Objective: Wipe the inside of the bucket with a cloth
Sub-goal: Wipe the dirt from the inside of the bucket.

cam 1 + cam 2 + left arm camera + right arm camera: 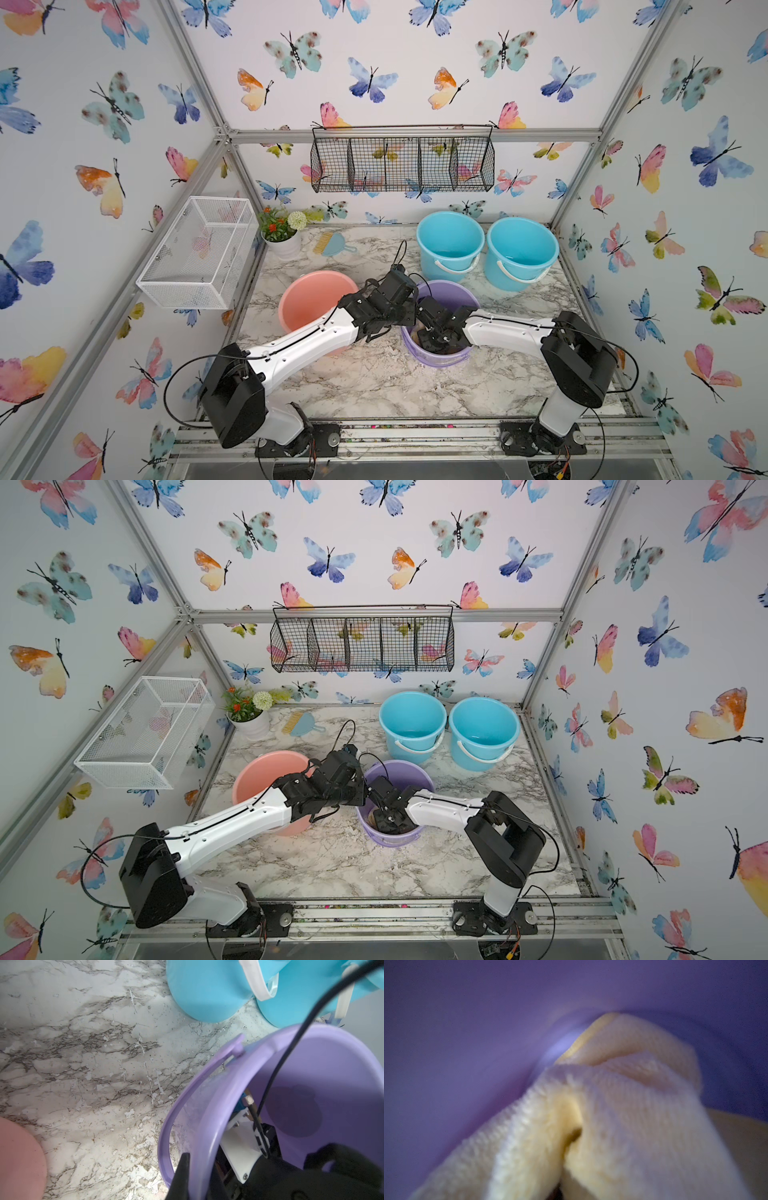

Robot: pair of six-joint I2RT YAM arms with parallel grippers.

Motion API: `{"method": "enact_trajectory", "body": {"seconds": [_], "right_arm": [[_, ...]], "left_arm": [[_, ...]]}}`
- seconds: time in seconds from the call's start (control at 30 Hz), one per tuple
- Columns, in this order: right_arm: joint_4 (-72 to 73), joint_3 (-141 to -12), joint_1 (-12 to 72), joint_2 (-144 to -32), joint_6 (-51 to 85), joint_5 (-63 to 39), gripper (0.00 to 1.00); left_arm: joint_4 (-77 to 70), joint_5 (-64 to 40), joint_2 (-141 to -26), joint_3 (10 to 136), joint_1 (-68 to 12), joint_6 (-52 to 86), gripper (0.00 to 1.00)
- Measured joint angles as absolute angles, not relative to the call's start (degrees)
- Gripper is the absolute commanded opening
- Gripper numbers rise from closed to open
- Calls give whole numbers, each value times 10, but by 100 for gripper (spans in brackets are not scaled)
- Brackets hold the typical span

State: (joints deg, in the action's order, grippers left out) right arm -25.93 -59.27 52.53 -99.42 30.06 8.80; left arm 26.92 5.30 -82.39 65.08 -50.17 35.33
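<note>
left fingers (pixel 182 1169) on purple bucket (pixel 332 1059) rim, marble table (pixel 83 1043) — two blue buckets (pixel 207 991) beyond

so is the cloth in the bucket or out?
In. The right wrist view shows the pale yellow cloth bunched against the inner wall of the purple bucket.

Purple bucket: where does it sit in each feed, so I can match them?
Top view: purple bucket at lower centre.
Top view: lower centre again, slightly further left.
Left wrist: close up, rim and inner wall.
Right wrist: its inside wall fills the frame behind the cloth.
Shared landmark: two blue buckets behind it, in both top views and the left wrist; not in the right wrist.
</note>
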Motion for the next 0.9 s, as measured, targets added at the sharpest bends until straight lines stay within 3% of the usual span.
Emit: {"method": "enact_trajectory", "body": {"seconds": [0.23,0.4,0.7,0.9], "right_arm": [[-343,-619,524,-1000,284,186,2],[-415,-634,524,-1009,280,173,2],[-471,-632,521,-981,249,-33,2],[-375,-585,517,-959,248,-186,2]], "left_arm": [[302,65,-834,672,-503,339,0],[321,74,-835,674,-504,333,0],[326,73,-835,677,-520,314,0],[328,67,-835,678,-525,303,0]]}}
